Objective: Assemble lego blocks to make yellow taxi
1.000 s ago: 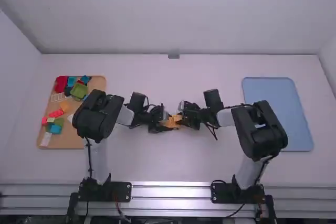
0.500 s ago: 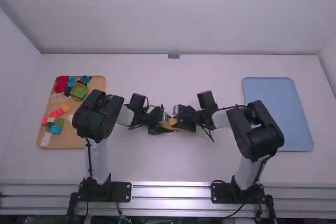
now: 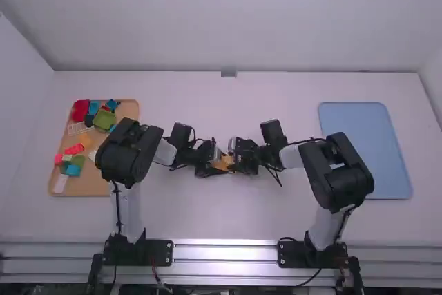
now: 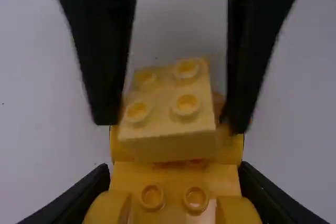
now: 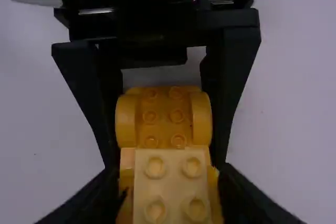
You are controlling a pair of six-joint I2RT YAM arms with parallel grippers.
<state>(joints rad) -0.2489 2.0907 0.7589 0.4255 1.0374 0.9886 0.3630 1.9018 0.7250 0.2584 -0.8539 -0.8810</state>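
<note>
Mid-table, my left gripper [image 3: 209,162] and right gripper [image 3: 240,157] face each other around small yellow pieces [image 3: 224,163]. The left gripper [image 4: 176,192] is shut on the yellow car base [image 4: 178,174], which has studs and rounded side pieces. A pale yellow block [image 5: 175,184] with four studs sits between the fingertips of the right gripper [image 5: 173,195], which is opening. In the left wrist view that pale block [image 4: 168,137] appears above the car base and slightly skewed; contact between them cannot be made out.
A wooden tray [image 3: 93,183] at the left holds red, blue, green and other blocks, partly behind the left arm. On the right lies a light blue tray [image 3: 366,143], its near-left part beside the right arm.
From one second to half a second ago, my right gripper moved left toward the left one. Since then it has stayed nearly still. The left arm has kept its place.
</note>
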